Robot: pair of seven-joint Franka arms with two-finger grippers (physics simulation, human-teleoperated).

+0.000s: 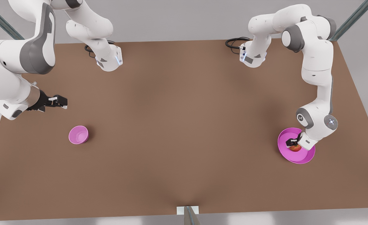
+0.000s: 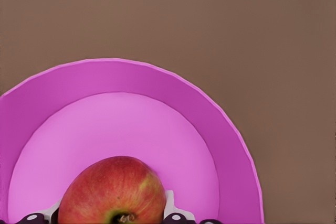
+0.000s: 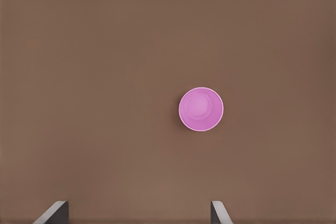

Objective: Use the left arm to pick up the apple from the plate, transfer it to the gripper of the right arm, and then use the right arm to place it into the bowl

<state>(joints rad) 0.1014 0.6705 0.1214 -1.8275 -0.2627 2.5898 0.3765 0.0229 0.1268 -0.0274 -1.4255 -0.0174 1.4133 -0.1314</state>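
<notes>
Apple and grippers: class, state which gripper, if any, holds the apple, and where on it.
The left gripper brackets the apple at its two sides on the plate; a firm grip cannot be told. The right gripper waits open, holding nothing.

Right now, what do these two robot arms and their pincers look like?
Both arms are glossy white, rounded segments with grey joint bands. Black cables coil at their bases. The left pincer and right pincer are black with small white parts. A round marking dots the left arm's joint cap.

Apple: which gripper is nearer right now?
Left. The left gripper is down at the apple on the plate; the right gripper waits across the table, above the bowl.
</notes>
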